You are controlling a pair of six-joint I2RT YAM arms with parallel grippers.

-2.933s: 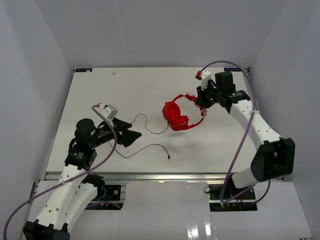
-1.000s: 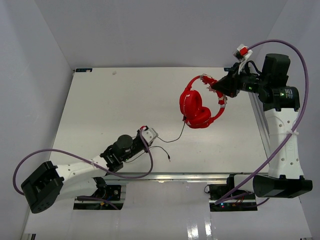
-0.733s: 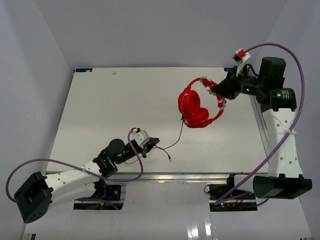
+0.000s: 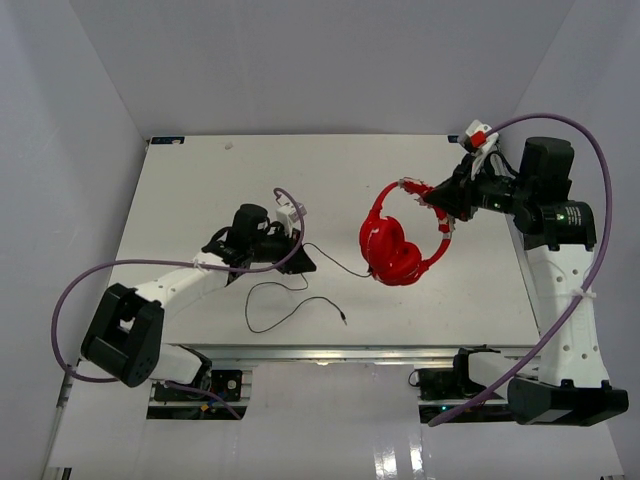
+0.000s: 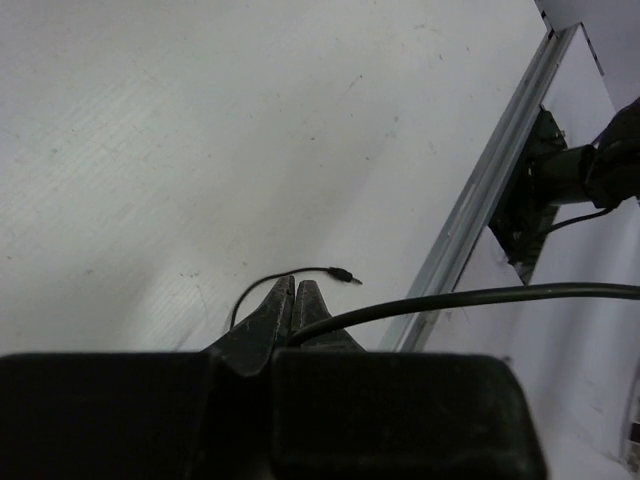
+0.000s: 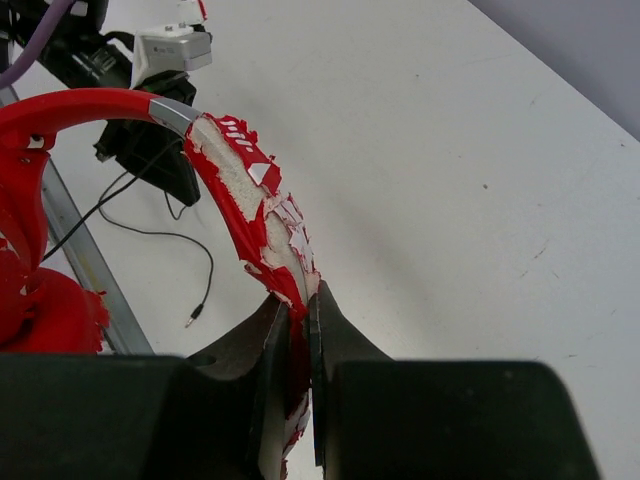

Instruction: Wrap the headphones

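The red headphones (image 4: 395,238) hang above the table's right half, earcups low. My right gripper (image 4: 438,196) is shut on their peeling, white-marked headband (image 6: 240,165), and one earcup (image 6: 45,305) shows at the left edge of the right wrist view. The thin dark cable (image 4: 338,266) runs from the earcups to my left gripper (image 4: 306,263), which is shut on it left of the headphones. In the left wrist view the cable (image 5: 450,297) leaves the closed left gripper (image 5: 290,292) to the right. The loose end lies looped on the table, its plug (image 4: 344,321) near the front edge.
The white table (image 4: 200,190) has grey walls on three sides and a metal rail (image 4: 300,351) along its front. Thick purple robot cables (image 4: 80,290) arch beside both arms. The plug (image 5: 345,272) lies just beyond my left fingertips.
My left gripper has moved lower and a little way across the table, taking the cable with it. The right arm and headphones have risen and shifted.
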